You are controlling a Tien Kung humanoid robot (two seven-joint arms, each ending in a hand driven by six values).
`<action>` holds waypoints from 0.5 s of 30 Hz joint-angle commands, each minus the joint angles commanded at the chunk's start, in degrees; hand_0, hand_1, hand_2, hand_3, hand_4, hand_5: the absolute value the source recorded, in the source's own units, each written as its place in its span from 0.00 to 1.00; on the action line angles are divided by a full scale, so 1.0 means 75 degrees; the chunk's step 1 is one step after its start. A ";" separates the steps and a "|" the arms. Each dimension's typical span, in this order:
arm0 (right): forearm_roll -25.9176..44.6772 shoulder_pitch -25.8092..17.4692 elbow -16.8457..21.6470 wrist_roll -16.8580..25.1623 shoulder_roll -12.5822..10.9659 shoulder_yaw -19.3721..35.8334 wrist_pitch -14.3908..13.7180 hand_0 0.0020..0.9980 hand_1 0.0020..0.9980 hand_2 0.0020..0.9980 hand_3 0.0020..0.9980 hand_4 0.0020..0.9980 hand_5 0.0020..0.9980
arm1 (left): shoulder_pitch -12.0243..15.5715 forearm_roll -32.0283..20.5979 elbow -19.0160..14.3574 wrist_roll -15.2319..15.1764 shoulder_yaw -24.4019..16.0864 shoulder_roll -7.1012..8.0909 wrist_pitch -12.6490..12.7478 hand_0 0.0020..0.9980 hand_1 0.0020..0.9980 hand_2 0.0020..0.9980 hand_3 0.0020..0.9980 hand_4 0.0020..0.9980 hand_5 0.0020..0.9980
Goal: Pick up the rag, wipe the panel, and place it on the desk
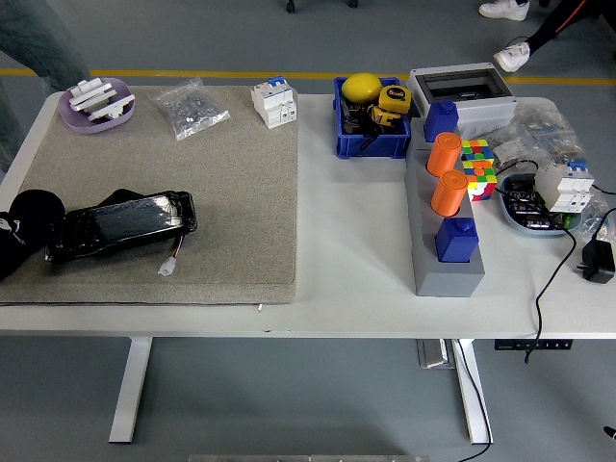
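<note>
**One black panel on the mat, and a lot of small stuff on the desk**

The white desk [356, 250] has one big sandy mat [231, 202] on its left half. One shiny black panel [123, 223] lies flat on the mat, near the front left corner, a bit tilted. One small white plug on a red wire [169, 267] lies just beside its right end.

One soft black lump [27, 236] sits at the left edge, touching the panel's left end. It is the robot's left hand, but I cannot tell if it is wide, narrow or holding anything.

Along the back of the mat I count three things: one purple dish [96, 108] with white bits in it, one clear bag of little metal parts [192, 108] and one white switch block [274, 102].

Off the mat there is one blue bin [371, 144] with one yellow round thing [362, 89] and one yellow tape measure [393, 98] in it. One long grey holder [445, 274] carries two orange tubes [448, 173] and two blue blocks [455, 239]. One colour cube [477, 166] stands just beside it (all mixed up). One grey box [462, 89] sits behind.

At the far right are one blue bowl of parts [529, 207], one more white switch block [570, 185] and one black plug with a cable [597, 260].

Two white shoes [505, 10] show on the floor behind the desk.
</note>
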 joint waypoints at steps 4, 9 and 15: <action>-0.0014 0.0000 0.0013 0.0014 -0.0009 0.0019 -0.0028 0.77 0.59 0.71 0.68 1.00 0.63 | -0.0087 -0.0053 0.0207 0.0008 0.0158 0.0033 0.0001 0.97 1.00 0.98 0.96 1.00 0.15; -0.0038 0.0003 0.0025 0.0038 -0.0013 0.0028 -0.0060 0.77 0.59 0.71 0.68 1.00 0.63 | -0.0214 -0.0007 0.0510 0.0057 0.0417 0.0083 0.0036 0.94 0.98 0.95 0.91 1.00 0.15; -0.0065 0.0012 0.0038 0.0061 -0.0026 0.0046 -0.0097 0.77 0.59 0.71 0.68 1.00 0.63 | -0.0335 -0.0109 0.0739 0.0040 0.0729 0.0127 0.0112 0.84 0.91 0.89 0.83 0.95 0.13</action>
